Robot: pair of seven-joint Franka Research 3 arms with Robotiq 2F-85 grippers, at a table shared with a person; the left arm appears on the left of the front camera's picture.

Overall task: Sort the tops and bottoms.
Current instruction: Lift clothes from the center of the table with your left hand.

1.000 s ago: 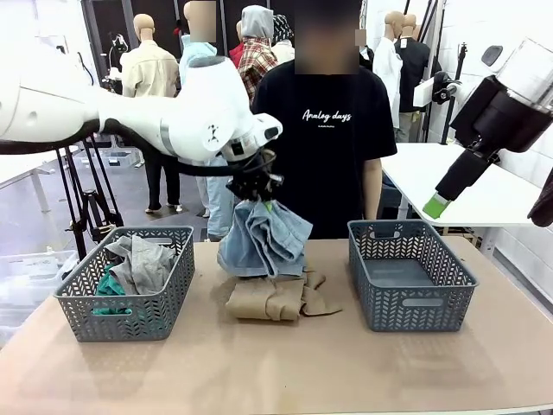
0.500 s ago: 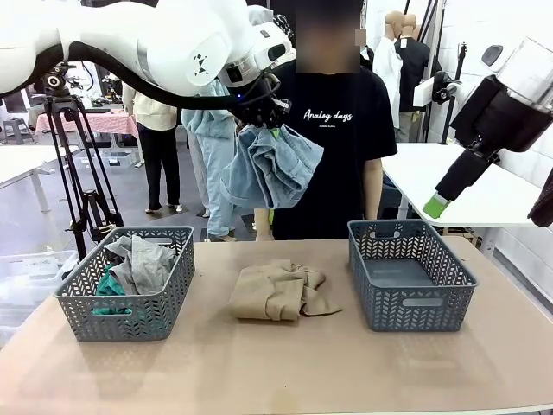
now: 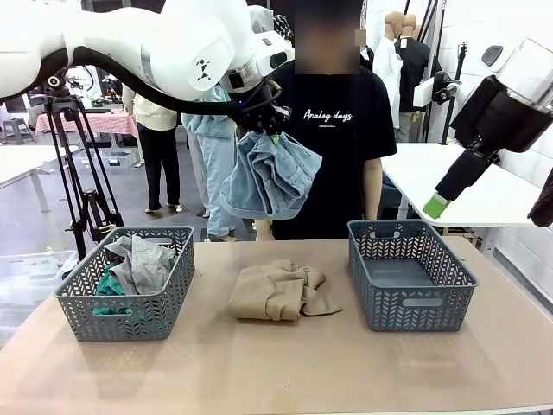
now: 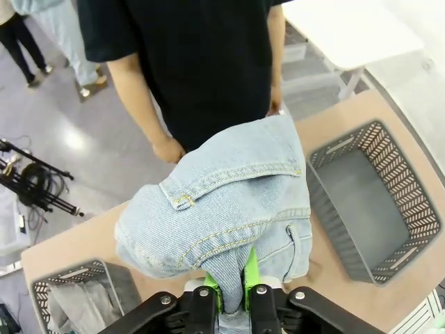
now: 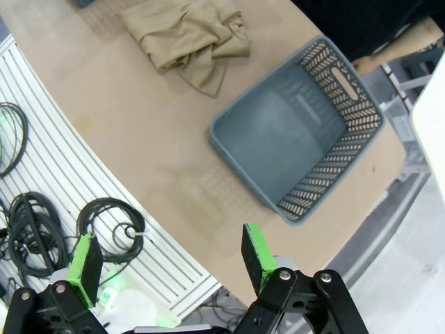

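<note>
My left gripper [image 3: 262, 130] is shut on the bottoms, a folded light blue denim garment [image 3: 272, 177] that hangs high above the table's middle, in front of the person. In the left wrist view the denim [image 4: 222, 202] bunches out from between my green pads [image 4: 233, 289]. A tan top [image 3: 276, 292] lies crumpled on the table centre. A heather grey top [image 3: 143, 259] and a teal-green top [image 3: 108, 285] lie in the left basket [image 3: 121, 318]. My right gripper [image 3: 436, 206] hangs open in the air above and to the right of the right basket, its jaws [image 5: 170, 261] wide with nothing between them.
The grey right basket [image 3: 415, 311] stands empty; the right wrist view looks down on it [image 5: 334, 90] and the tan top [image 5: 184, 31]. A person in a black T-shirt stands at the far edge, hands down. A tripod stands off the table at the left.
My left arm has lifted the denim off the tan top, from table level up to the person's chest height. The right arm has not moved.
</note>
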